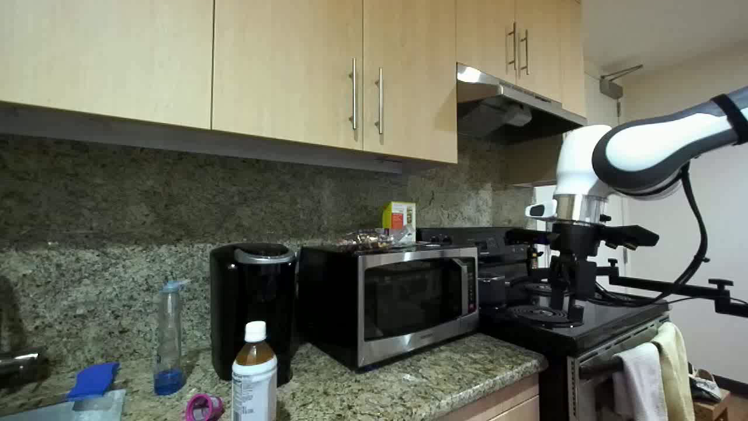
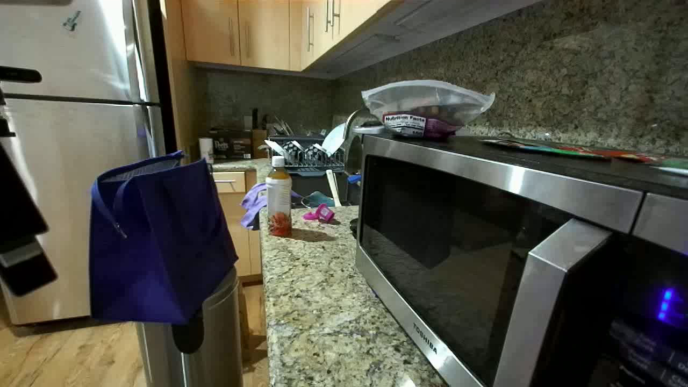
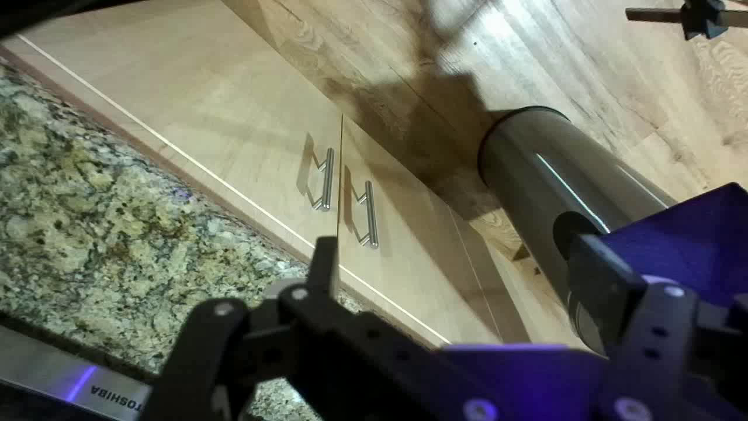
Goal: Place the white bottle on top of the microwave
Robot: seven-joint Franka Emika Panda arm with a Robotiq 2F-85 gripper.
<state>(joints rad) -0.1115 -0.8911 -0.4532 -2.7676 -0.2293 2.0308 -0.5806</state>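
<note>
The bench (image 2: pixel 322 301) runs beneath everything I care about: on it sits the microwave (image 1: pixel 391 301), whose top I have to reach. My gripper (image 3: pixel 461 266) is spread wide and holds nothing. The white bottle (image 2: pixel 279 199) stands upright on the bench near the front edge, well apart from the microwave. From the amber showing at its shoulder I judge it nearly full, so weighty for its size, plastic, firm but giving slightly under a squeeze. Its label (image 1: pixel 255 380) looks smooth and may slip, so I'd close around the upper part of that straight body. The neck (image 1: pixel 256 353) tapers and would let my grip ride up; the cap (image 1: pixel 255 331) I'd leave alone.

From the wrist I get a cabinet door (image 3: pixel 415 251) through the gap, and cannot make out the bottle. In an exterior view I find a zip bag (image 2: pixel 428 110) and flat packets (image 2: pixel 559 150) taking up room on the microwave; in an exterior view a yellow box (image 1: pixel 400 217) rises behind the zip bag, on or behind the microwave, I can't tell. Only in an exterior view do I see the bottle's foot (image 2: pixel 280 235) planted on the bench, with red artwork (image 2: pixel 280 221) just above it.
</note>
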